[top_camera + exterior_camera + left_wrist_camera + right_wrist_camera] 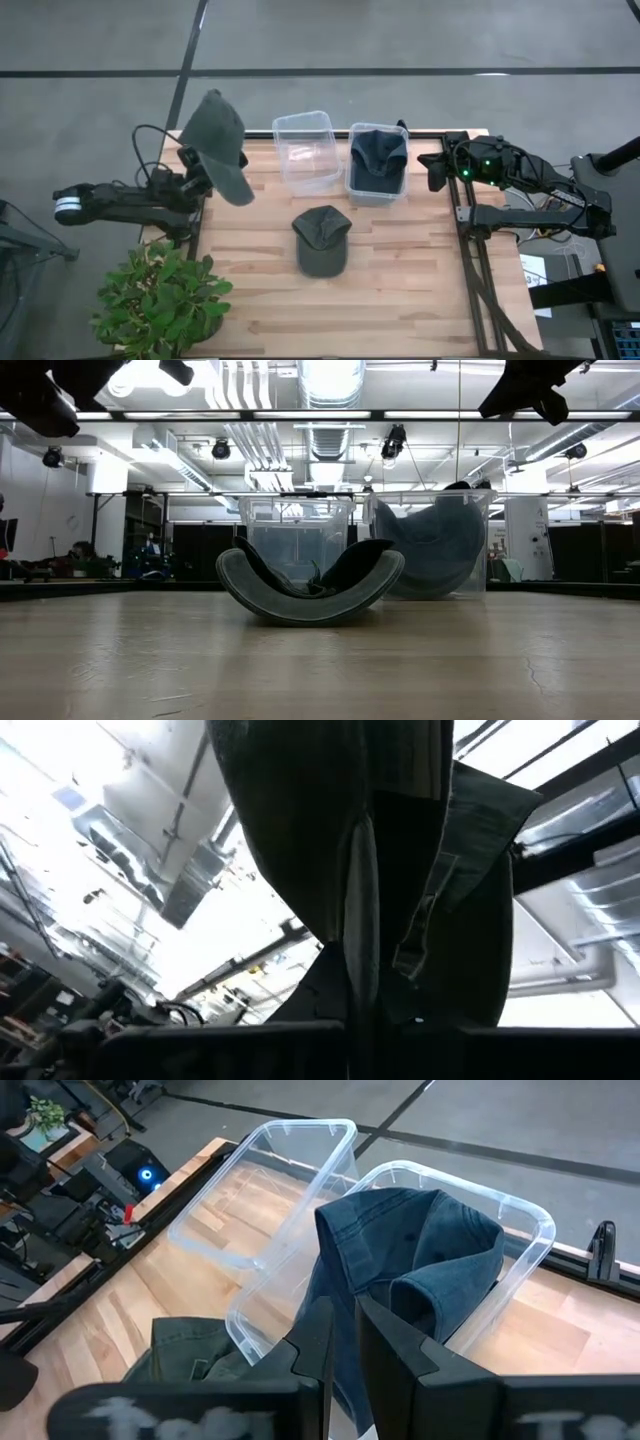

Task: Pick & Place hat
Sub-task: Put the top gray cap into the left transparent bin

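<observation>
An olive-green hat (220, 148) is held up over the table's far left corner by my left gripper (197, 165), which points steeply upward; the hat's cloth (330, 840) fills the left wrist view. A second green hat (322, 240) lies mid-table, resting on its curved brim (310, 610). A dark blue hat (378, 158) sits in the right clear bin (352, 190). The left clear bin (305, 150) holds nothing. My right gripper (342, 1350) waits above the table's far right edge, fingers close together with nothing between them. My left gripper pinches a fold of the olive hat's cloth (358, 1000) between its two fingers, beside the back strap (420, 935). The fingers come from below, slanting up. The hat stands above and drapes over the gripper, clear of the table.
A potted plant (160, 300) stands at the table's near left corner. The two bins stand side by side at the far edge. Bare wood (400, 290) lies in front of and right of the mid-table hat.
</observation>
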Motion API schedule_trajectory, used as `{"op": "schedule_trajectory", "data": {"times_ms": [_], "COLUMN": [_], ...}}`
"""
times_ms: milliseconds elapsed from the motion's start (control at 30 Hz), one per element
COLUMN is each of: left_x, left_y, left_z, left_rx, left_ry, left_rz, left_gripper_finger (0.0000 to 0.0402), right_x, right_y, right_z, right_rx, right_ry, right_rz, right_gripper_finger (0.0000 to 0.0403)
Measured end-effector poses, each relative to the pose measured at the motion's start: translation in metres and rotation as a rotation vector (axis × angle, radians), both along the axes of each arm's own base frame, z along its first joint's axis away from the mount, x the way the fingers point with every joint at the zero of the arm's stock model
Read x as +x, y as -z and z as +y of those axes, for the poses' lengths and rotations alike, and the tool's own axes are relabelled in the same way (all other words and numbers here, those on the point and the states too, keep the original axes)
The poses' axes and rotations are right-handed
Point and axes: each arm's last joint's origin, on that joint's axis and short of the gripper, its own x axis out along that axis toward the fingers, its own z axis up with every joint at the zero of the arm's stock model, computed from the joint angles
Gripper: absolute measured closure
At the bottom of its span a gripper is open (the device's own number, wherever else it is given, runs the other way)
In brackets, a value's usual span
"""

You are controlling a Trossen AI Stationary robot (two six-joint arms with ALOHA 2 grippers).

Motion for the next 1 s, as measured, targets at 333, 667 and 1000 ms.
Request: {"op": "schedule_trajectory", "data": {"times_ms": [333,667,1000], "left_x": [0.014,0.025,0.026], "left_y": [-0.008,-0.032,-0.038], "left_z": [0.016,0.023,0.024], "left_rx": [-0.423,-0.571,-0.574], "left_ry": [-0.211,-0.225,-0.237], "left_rz": [0.049,-0.012,-0.023], "left_gripper_finger": [0.0399,0.0399,0.0399], "right_x": [0.007,0.015,0.019], "right_y": [0.003,0.007,0.01], "right_z": [-0.002,-0.005,-0.006], "right_rx": [0.009,0.021,0.026], "right_ry": [0.0,0.0,0.0], "right_rz": [0.028,0.066,0.082], "right_gripper_finger": [0.036,0.036,0.036]}}
